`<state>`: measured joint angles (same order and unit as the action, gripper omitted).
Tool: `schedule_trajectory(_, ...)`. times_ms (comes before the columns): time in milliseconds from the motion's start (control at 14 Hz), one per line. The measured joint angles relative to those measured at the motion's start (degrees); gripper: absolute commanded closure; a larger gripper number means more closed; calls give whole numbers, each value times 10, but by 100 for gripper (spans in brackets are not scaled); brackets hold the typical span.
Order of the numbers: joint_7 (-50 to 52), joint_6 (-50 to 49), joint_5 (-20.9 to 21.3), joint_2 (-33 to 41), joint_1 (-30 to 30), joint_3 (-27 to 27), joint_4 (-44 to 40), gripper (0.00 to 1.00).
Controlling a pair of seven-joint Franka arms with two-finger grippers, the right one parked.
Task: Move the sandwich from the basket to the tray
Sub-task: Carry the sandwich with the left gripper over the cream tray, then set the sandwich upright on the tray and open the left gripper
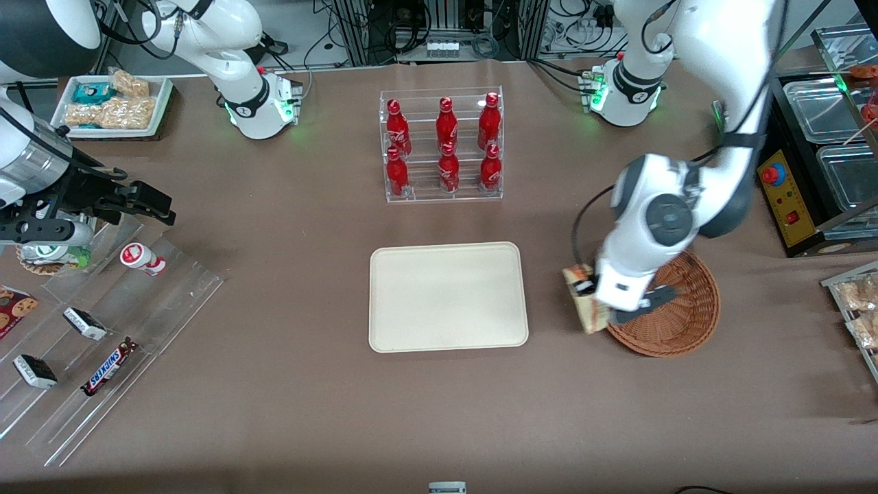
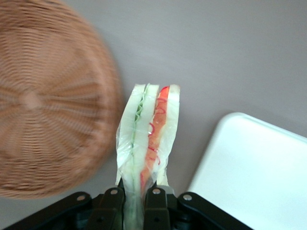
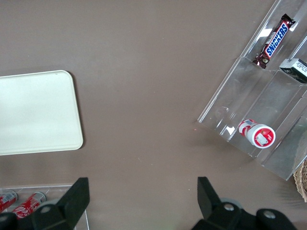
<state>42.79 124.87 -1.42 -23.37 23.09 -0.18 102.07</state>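
The brown bench [image 1: 288,412] carries the cream tray [image 1: 449,296], the wicker basket [image 1: 689,312] beside it, a cola-bottle rack [image 1: 442,145] and clear snack shelves [image 1: 103,343]; the claw [image 1: 595,302] hangs between basket and tray.

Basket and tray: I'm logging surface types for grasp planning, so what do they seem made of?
Basket: woven reddish-brown wicker, matte, strands visible. Tray: smooth cream plastic or similar, uncertain. The gripper holds the sandwich between them.

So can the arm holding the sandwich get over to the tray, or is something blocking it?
Probably yes. The gripper has its fingers shut on the sandwich, up off the table between the wicker basket and the tray. Only bare tabletop lies between them, and the tray has nothing on it.
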Motion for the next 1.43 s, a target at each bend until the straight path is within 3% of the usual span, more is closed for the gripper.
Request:
schedule_trajectory(357,11,81,0,-101,120,0,-84,87)
schedule_trajectory(786,39,114,0,-153,181,3,-125,85)
schedule_trajectory(929,50,128,1,-160,185,4,-126,80)
schedule_trajectory(1000,57,139,2,-165,186,4,-126,51)
schedule_trajectory(1071,65,150,2,-170,187,4,-126,1)
schedule_trajectory(1429,86,158,2,-174,185,9,-137,0)
